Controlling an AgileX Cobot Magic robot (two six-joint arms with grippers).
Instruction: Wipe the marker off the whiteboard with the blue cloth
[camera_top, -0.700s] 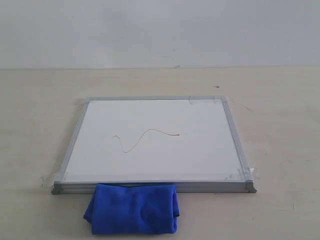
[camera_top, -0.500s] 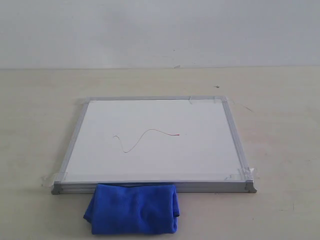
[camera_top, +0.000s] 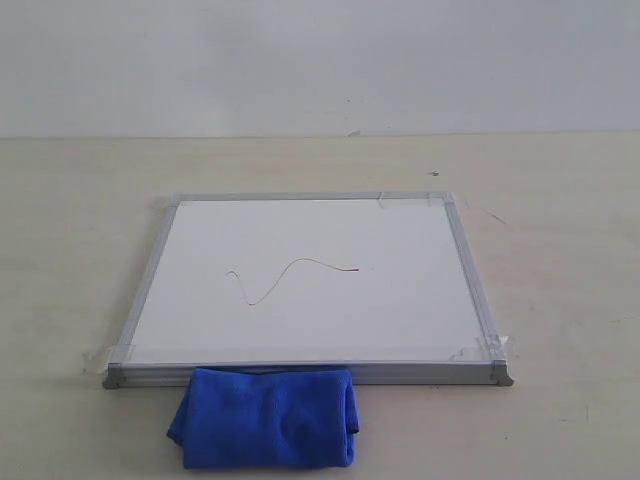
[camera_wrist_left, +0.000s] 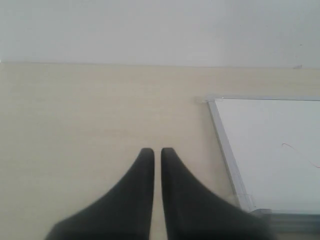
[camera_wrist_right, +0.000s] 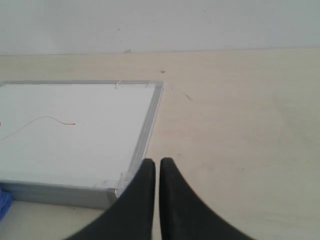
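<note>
Left tool (camera_wrist_left: 156, 150): dark fingers pressed together bar a hairline slit, nothing pinched between them. Hangs over bare worktop (camera_top: 80, 200), off the left edge of the whiteboard (camera_top: 400, 320), clear of its frame. Right tool (camera_wrist_right: 157, 161): same stance, fingers closed to a thin slit, gripping nothing. Sits over the worktop off the board's right side, tips high up and well away from the taped corner cap. Whiteboard flat on the worktop, silver-grey frame, clear tape at the corners. Marker (camera_top: 300, 261) on the board, running from left of centre to about the middle: thin wavy line, dark at the left, red at the right end. Blue cloth (camera_top: 265, 418) folded on the worktop, against the board's near edge, left of its middle; tucked under the frame or merely touching it, cannot tell.
</note>
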